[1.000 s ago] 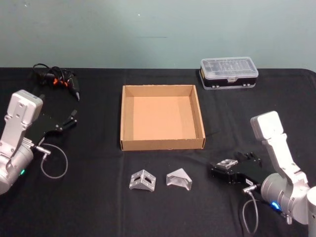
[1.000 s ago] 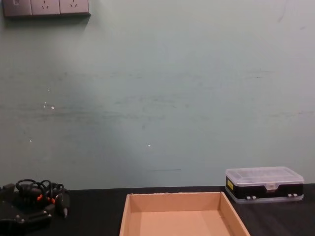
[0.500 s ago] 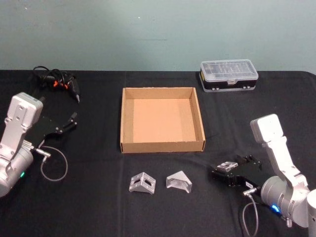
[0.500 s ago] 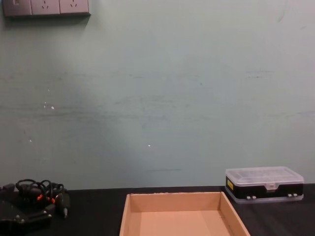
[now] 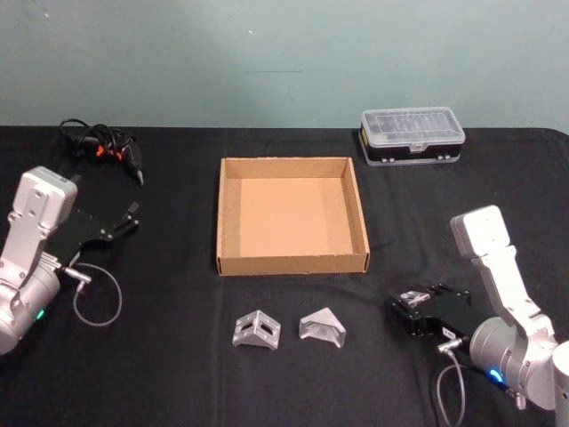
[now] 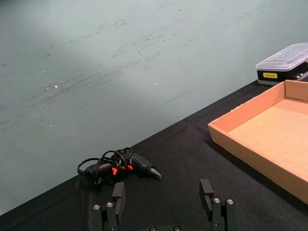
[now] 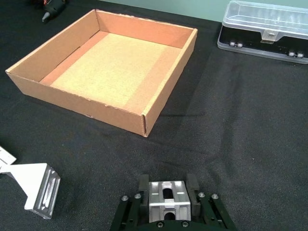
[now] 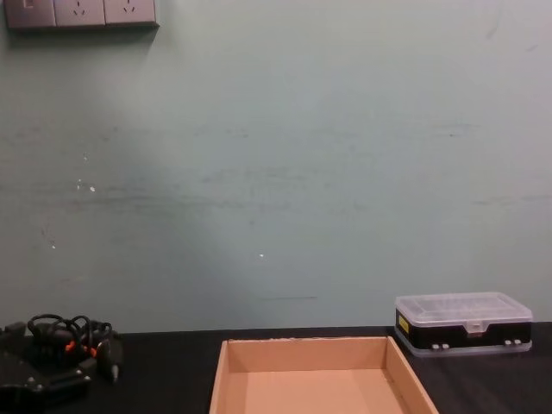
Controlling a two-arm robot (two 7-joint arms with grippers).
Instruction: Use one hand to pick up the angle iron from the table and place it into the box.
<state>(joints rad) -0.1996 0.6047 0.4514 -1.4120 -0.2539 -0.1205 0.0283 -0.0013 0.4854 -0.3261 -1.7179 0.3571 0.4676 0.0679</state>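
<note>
At the far left, the left gripper (image 6: 162, 185) hangs low over the matte black tabletop (image 5: 178, 356) with its fingers spread wide and nothing between them. Beyond it, toward the far edge, lies a black corded device (image 5: 102, 146) with orange marks and looped cable.

In the middle sits the shallow tan cardboard box (image 5: 292, 261), its floor bare. Near the robot, in front of the box's near wall, two pieces rest on the tabletop just beside each other: a slotted silver angle iron (image 5: 257, 327) on the left and a gusseted silver angle iron (image 5: 323, 325) on the right.

Further right, well apart from those two, the right gripper (image 7: 167, 179) is low by the tabletop, right of the box's near right corner. Its black fingers (image 7: 143, 185) are closed against the sides of a third silver angle iron (image 7: 167, 196). I cannot tell whether that piece is touching the tabletop or just off it.

At the far right, behind the box, stands a clear-lidded plastic case (image 5: 412, 133) with a black base.
</note>
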